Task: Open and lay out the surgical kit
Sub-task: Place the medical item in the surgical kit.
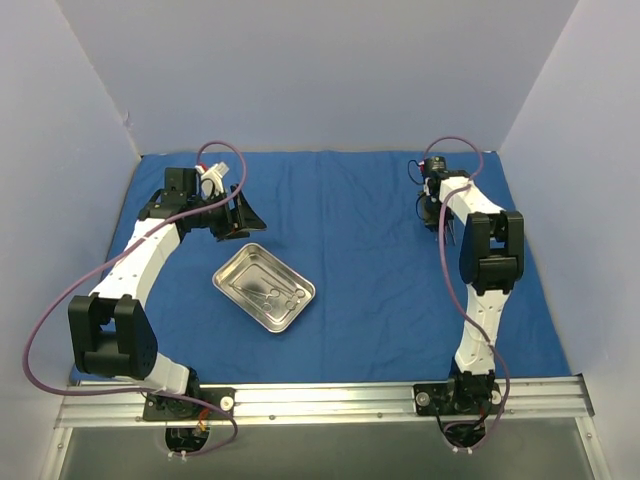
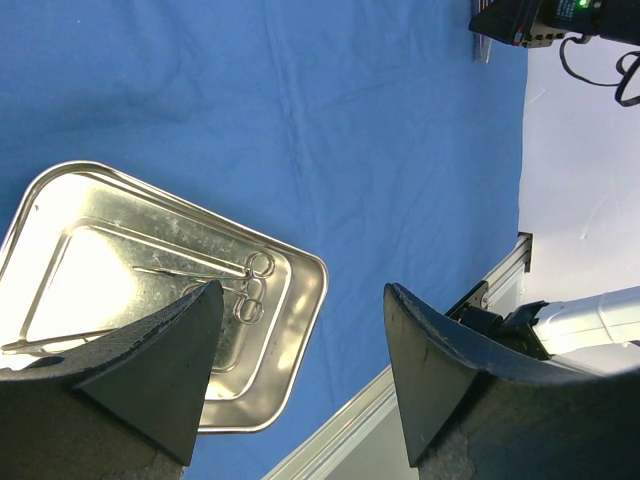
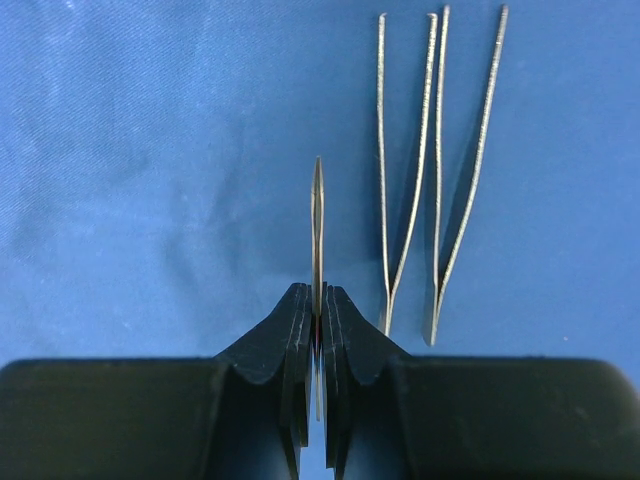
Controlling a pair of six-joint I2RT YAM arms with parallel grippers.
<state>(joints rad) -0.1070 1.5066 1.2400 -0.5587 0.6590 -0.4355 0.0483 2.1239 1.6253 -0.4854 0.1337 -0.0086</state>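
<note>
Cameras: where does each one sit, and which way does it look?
Top external: high behind the arms, looking down on the blue cloth and steel tray; both arms show.
Left wrist: just behind the open left hand, looking past it at the tray.
Right wrist: just behind the right hand, which pinches a thin instrument, looking at two tweezers.
Shared: top and left wrist both see the tray.

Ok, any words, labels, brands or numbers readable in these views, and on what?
None readable in any view.
Steel tray: bare metal, no stamp visible.
Tweezers on the blue cloth: no engraving visible.
Thin instrument in the right gripper: seen edge-on, no marking visible.
Dark module at the left wrist view's top edge: green light only, no characters.
</note>
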